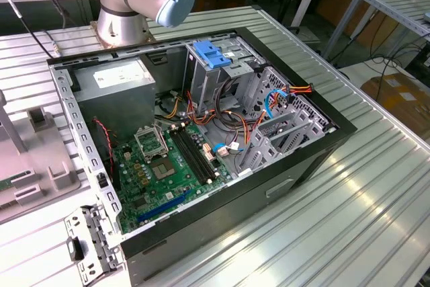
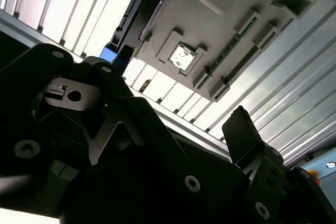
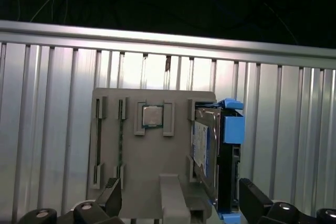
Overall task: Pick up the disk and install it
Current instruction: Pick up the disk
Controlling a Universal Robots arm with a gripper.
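Hovering empty, the gripper (image 3: 181, 192) has its fingers spread wide, w/ nothing btw them. You'll find the disk (image 3: 202, 142) ahead of it, stood on edge in a side slot of the grey holder (image 3: 152, 156) on the ribbed table (image 3: 52, 103). Disk sits off-centre, nearer one finger (image 3: 254, 198); long axis runs parallel to ribs, pointing back at gripper.

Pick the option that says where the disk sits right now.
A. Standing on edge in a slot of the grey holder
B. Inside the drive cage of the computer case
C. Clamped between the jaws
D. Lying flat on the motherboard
A: in the first wrist view the disk stands on edge in a slot at one side of the grey holder, framed by its blue rails.
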